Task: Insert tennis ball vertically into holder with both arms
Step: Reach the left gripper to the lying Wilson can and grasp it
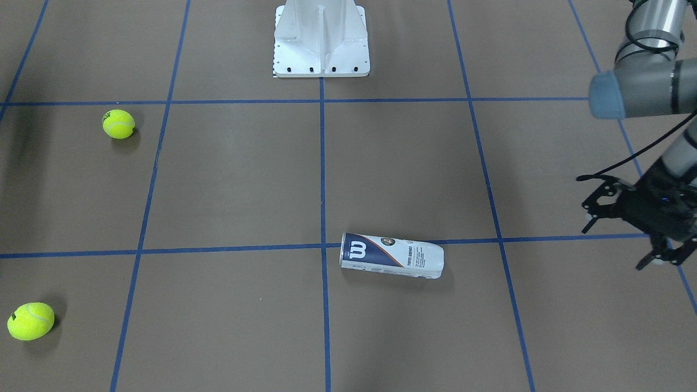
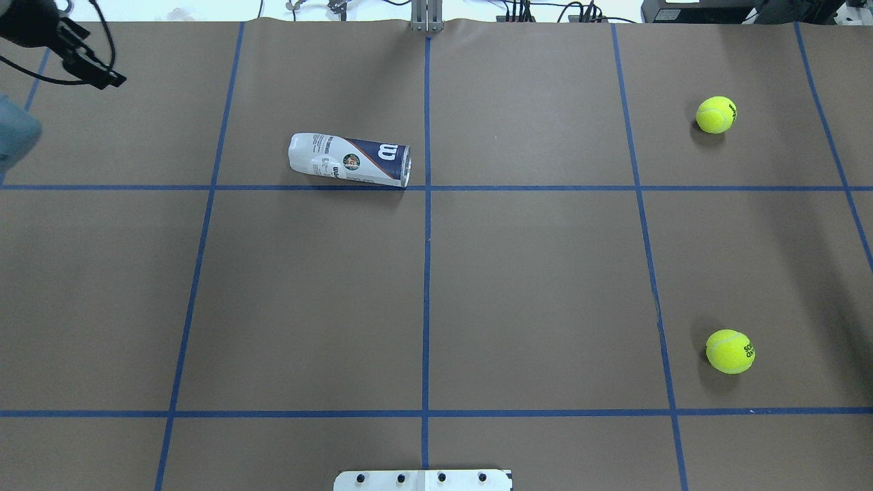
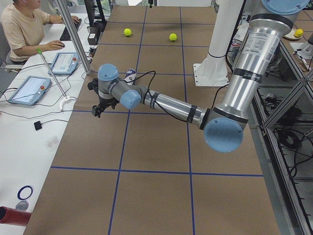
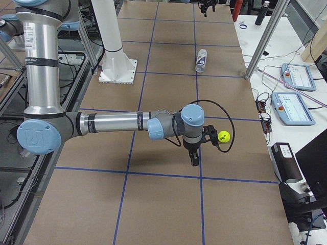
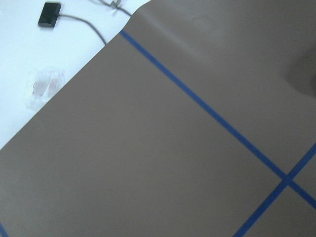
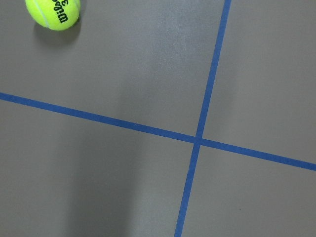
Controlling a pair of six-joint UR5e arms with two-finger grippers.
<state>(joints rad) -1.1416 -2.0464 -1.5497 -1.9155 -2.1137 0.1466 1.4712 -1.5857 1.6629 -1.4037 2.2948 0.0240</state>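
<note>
Spanning all views: brown counter (image 2: 532, 273) w/ blue tape grid. Left arm (image 3: 171, 105) is stretched low over the far-left corner, and right arm (image 4: 112, 122) is low over the right side. Holder (image 2: 349, 160) lies on its side, left of centre line, along a cross tape, W end toward centre. Two tennis balls (image 2: 716, 114) (image 2: 730, 351) sit on the right side, well apart from the holder. Left tool (image 1: 615, 239) has fingers spread, nothing in it. Right tool (image 4: 202, 148) is just beside one ball; fingers spread.
</note>
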